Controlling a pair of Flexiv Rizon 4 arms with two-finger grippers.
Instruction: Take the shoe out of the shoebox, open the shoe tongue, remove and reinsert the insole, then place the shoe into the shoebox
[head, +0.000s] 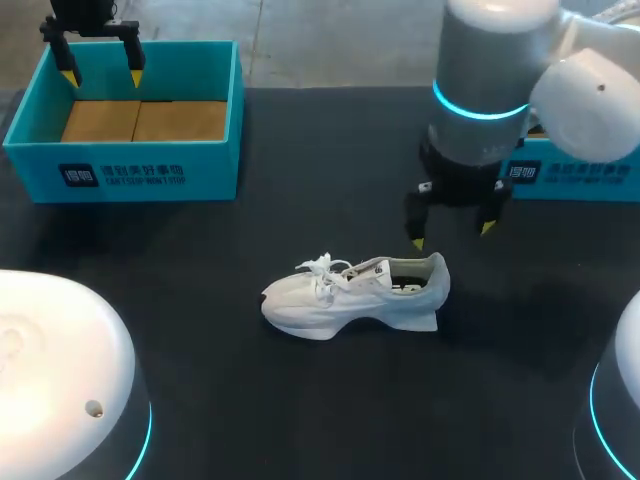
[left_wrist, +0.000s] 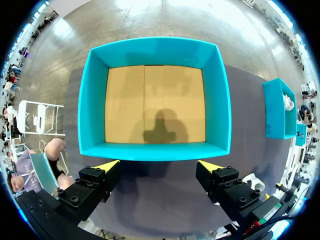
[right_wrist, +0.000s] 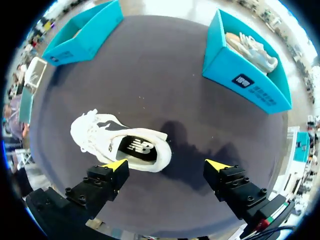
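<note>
**Shoe out on the table, both grippers free**

Shoe (head: 355, 295): a white sneaker standing on its sole near the middle of the dark table (head: 300, 180). The toe points toward the left arm's side and the heel toward the right arm's. Laces (head: 322, 268) lie loose in a bunch over the front. From the right wrist view the mouth of the shoe is open to the camera, and a dark insole (right_wrist: 137, 149) with a white mark lies flat inside.

Shoebox (head: 125, 120): teal, lid off, at the far left of the table, well apart from the shoe. Its brown cardboard floor (left_wrist: 155, 105) is bare, with the shadow of a gripper falling on it.

Left gripper (head: 102, 72): held above the near side of the shoebox. Jaws wide, gripping nothing. In its own wrist view the box lies ahead of the fingers.

Right gripper (head: 452, 235): hangs over the table just behind the shoe's heel, apart from it. Jaws wide, holding nothing. In its own wrist view the heel end lies just ahead of the gap between the two fingers.

Second box (right_wrist: 245, 75): teal, at the far right of the table and partly behind the right arm in the head view. A pale sneaker (right_wrist: 252, 47) lies inside it.
</note>
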